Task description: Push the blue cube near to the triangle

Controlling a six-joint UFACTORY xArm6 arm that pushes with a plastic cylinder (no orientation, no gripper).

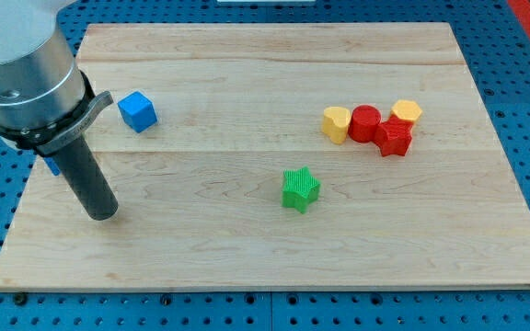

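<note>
The blue cube (138, 111) sits on the worktop (247, 248) toward the view's upper left, slightly turned so one corner points down. Everything else I'll place off that cube.

My tip (104, 214) is down and a bit to the view's left of the cube, well clear of it, not touching. The rod runs up from the tip to the big grey arm body (26, 69), which fills the view's top-left corner just left of the cube. No claw on this rig, so nothing to report as open or closed; it's just the rod end.

There's a small sliver of blue (52, 166) poking out behind the rod, left and below the cube. Can't tell its shape since the rod hides most of it.

Right and below the cube, around mid-board, is the green star (299, 188), on its own.

Far to the cube's right there's a tight cluster: a yellow heart-ish block (336, 123), a red cylinder (364, 122) touching it, a yellow hexagon-looking block (407, 111) at the back, and a red star-like block (395, 139) in front, pressed against the cylinder.
</note>
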